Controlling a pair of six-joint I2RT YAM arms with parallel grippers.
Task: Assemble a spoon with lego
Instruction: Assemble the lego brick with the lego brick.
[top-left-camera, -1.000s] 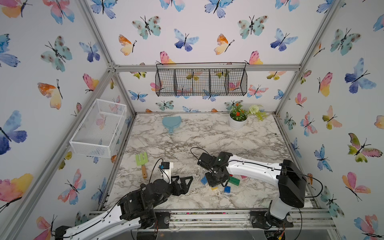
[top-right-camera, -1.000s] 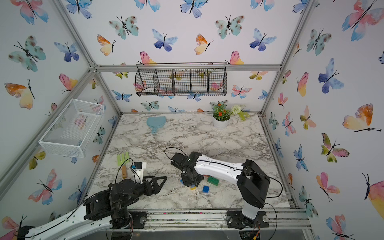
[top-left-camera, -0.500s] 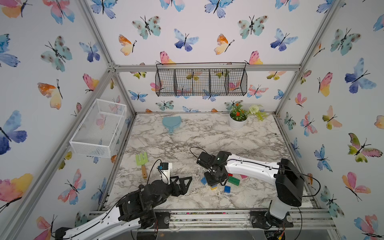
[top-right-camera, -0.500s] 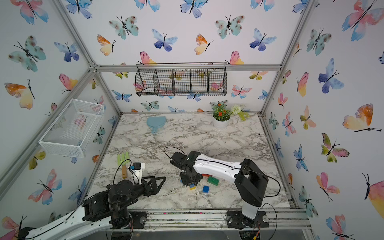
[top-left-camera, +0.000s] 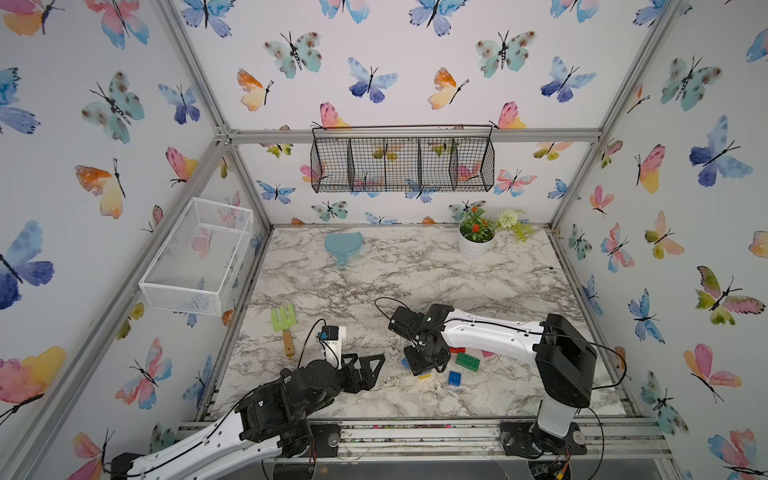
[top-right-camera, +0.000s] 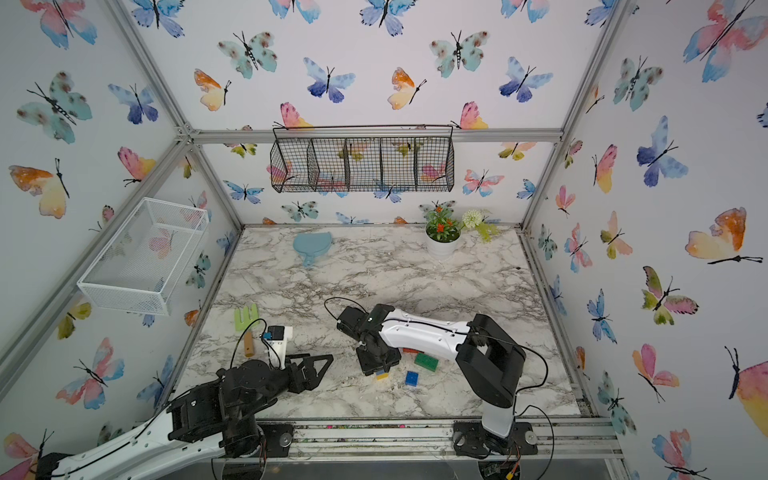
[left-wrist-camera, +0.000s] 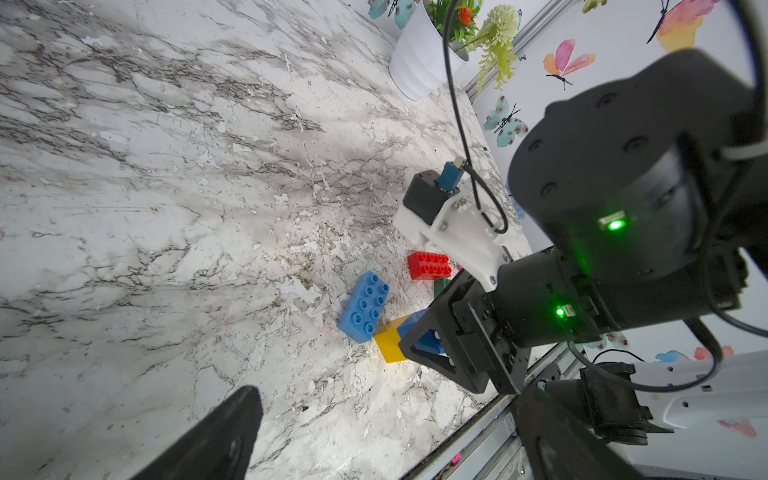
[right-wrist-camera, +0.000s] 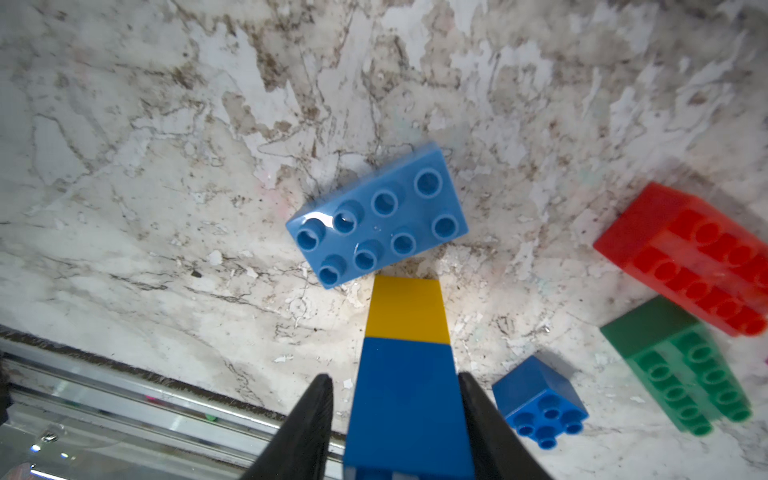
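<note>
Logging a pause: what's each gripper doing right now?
Left gripper: open, empty.
Right gripper: open, straddling the blue-and-yellow brick stack, gap on one side.

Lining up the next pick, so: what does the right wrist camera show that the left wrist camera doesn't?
Only right wrist: the small dark-blue square brick, and the right hand from inside, its fingers flanking the blue-and-yellow brick stem, a gap showing on one side. Only left wrist: the white flower pot and that hand's black casing. Both: the stem, the long light-blue brick, the long red brick, the long green brick and the marble tabletop.
</note>
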